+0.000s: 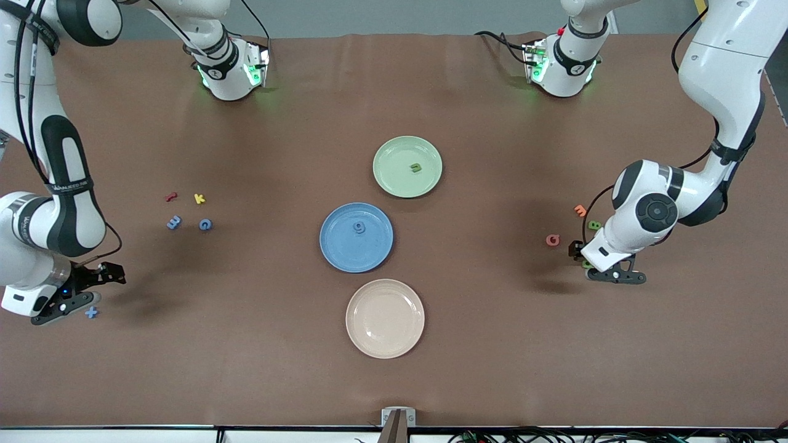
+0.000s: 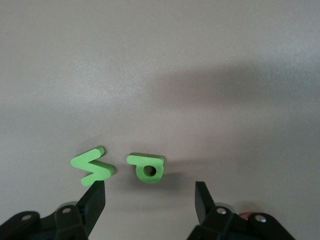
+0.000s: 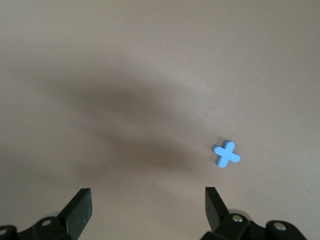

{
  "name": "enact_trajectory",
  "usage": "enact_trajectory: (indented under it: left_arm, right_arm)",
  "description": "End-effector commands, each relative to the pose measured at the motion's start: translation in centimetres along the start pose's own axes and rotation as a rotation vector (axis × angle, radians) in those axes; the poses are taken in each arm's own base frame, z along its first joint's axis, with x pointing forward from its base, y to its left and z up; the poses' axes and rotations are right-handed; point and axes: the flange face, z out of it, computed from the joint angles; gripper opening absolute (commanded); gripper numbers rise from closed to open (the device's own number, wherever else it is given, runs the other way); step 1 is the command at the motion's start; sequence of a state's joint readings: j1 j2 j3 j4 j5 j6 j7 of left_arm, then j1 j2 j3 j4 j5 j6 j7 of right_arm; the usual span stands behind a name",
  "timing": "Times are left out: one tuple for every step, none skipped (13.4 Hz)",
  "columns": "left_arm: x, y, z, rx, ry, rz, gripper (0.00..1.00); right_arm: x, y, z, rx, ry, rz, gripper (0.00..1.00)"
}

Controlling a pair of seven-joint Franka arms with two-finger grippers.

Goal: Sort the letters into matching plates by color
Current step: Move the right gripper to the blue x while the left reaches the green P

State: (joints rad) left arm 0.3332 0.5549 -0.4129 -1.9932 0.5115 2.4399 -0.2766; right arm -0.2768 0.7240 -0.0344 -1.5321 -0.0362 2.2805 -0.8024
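A brown table (image 1: 468, 344) carries three round plates in a loose column at its middle, taken here as the landmark. Toward the right arm's end of the table from the blue plate (image 1: 345, 255), the right gripper (image 3: 148, 207) hangs low over the table with its jaws wide apart and holding nothing. A blue plus sign (image 1: 91, 312) lies on the table just beside it. Between that gripper and the blue plate sits a small cluster: a red letter (image 1: 171, 197), a yellow letter (image 1: 199, 198), a blue digit 3 (image 1: 174, 223) and a blue letter G (image 1: 205, 224).

The blue plate holds one small blue letter (image 1: 359, 228). The pale green plate (image 1: 394, 181) lies farther from the front camera than the blue plate and holds one green letter (image 1: 417, 167). The cream plate (image 1: 369, 335) lies nearer to the camera.

Toward the left arm's end from the blue plate lie a reddish letter G (image 1: 553, 240), an orange letter (image 1: 580, 210) and a green letter beside the orange one (image 1: 594, 225). The left gripper (image 2: 150, 200) hovers low there, jaws wide apart and gripping nothing, with a green zigzag letter (image 2: 92, 166) and a green letter with a round hole (image 2: 147, 167) on the table just ahead of its fingertips (image 2: 95, 197).
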Motion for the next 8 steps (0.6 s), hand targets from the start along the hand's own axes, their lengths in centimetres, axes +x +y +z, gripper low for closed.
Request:
enact_trajectory:
  left_arm:
    - [0.2,0.2,0.3,-0.004,0.030,0.030,0.73]
    - [0.3,0.3,0.6,-0.012,0.040,0.033,0.72]
    - [0.3,0.1,0.8,-0.013,0.050,0.040,0.71]
    - [0.4,0.1,1.3,-0.018,0.056,0.057,0.71]
    - [0.5,-0.4,1.6,-0.022,0.065,0.067,0.69]
    - [0.4,-0.9,2.1,-0.030,0.070,0.068,0.68]
    - [0.4,-1.5,2.2,-0.031,0.071,0.065,0.68]
    - [0.4,-1.5,2.2,-0.031,0.071,0.067,0.68]
  right_arm:
    - [0.2,2.7,0.8,-0.041,0.031,-0.094,1.00]
    - [0.1,3.7,1.3,-0.058,0.041,-0.123,1.00]
    - [0.0,4.5,1.9,-0.069,0.048,-0.151,1.00]
    - [0.1,5.0,2.2,-0.082,0.054,-0.179,1.00]
    - [0.4,5.5,2.3,-0.098,0.062,-0.209,1.00]
    - [0.6,6.1,2.5,-0.117,0.073,-0.231,1.00]
    - [0.7,6.6,2.8,-0.127,0.074,-0.241,1.00]
    - [0.6,7.0,3.4,-0.130,0.071,-0.242,1.00]
